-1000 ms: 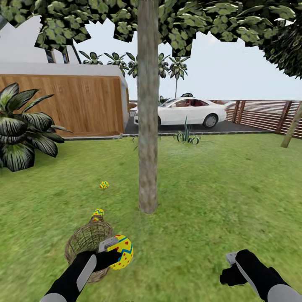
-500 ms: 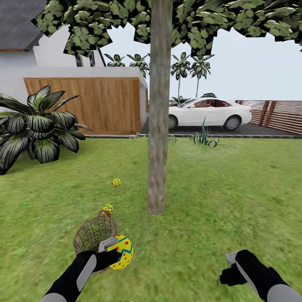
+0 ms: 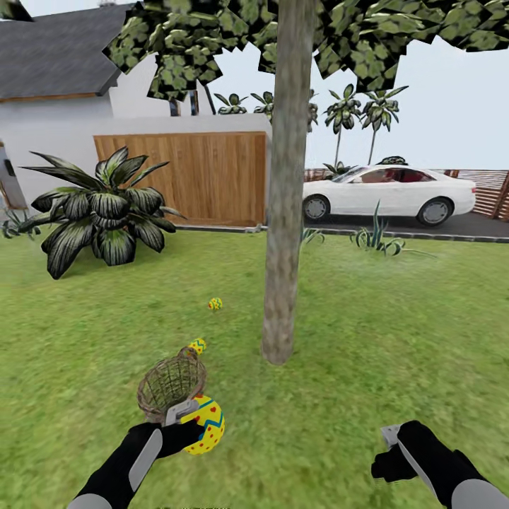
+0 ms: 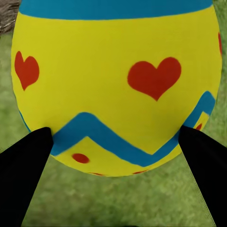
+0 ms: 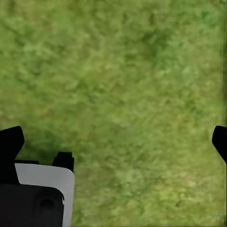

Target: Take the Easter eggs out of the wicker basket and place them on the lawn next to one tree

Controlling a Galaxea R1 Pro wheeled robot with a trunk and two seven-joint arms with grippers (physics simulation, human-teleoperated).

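Observation:
My left gripper (image 3: 192, 423) is shut on a yellow Easter egg (image 3: 206, 424) with red hearts and a blue zigzag, held well above the lawn (image 3: 367, 353). In the left wrist view that egg (image 4: 116, 85) sits between two black fingers (image 4: 23, 175). The wicker basket (image 3: 172, 385) stands right behind it. A second egg (image 3: 197, 346) shows at the basket's far rim; I cannot tell if it touches it. A third egg (image 3: 215, 304) lies on the grass left of the tree (image 3: 285, 212). My right gripper (image 3: 386, 452) hangs open and empty over grass (image 5: 123, 71).
A broad-leafed low palm (image 3: 106, 212) grows at the left. A brown wooden fence (image 3: 184, 177) and a white house (image 3: 56, 120) stand behind it. A white car (image 3: 389, 191) is parked past the lawn's far edge, with a spiky plant (image 3: 378, 240) before it.
The whole picture has slid right, so the camera has turned left. Both arms keep the same pose in it, the left still shut on the egg.

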